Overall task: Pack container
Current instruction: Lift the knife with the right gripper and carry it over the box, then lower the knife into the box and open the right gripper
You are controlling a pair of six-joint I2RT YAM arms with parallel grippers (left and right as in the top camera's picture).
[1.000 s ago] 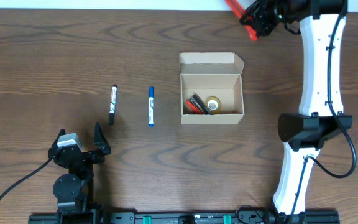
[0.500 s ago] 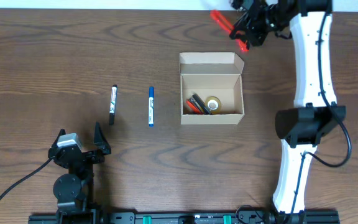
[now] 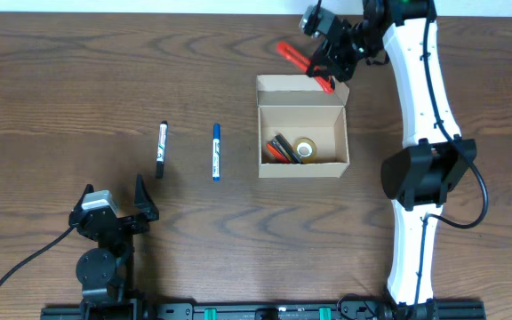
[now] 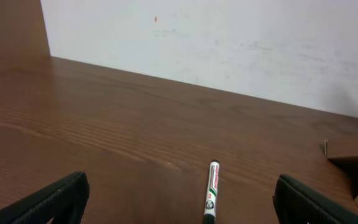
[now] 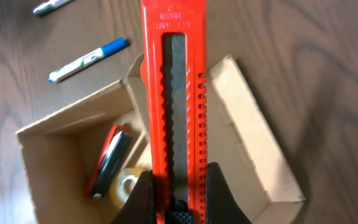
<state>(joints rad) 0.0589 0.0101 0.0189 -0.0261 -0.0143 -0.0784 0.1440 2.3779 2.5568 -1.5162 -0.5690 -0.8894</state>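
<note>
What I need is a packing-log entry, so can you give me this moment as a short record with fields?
container: cardboard box, lid flap open
inside: tape roll; slim red and black items beside it
right gripper: shut on red utility knife, over the box's back flap
left gripper: open, empty, at the table's near edge
outside the box: black marker, blue marker, both left of it

The word "WARNING" is read in raised letters near the top of the red utility knife [image 5: 174, 93]; the line beneath it reads "SHARP BLADE". Printed labels are carried by the blue marker [image 3: 216, 152] and the black marker [image 3: 161, 149], but none is legible.
</note>
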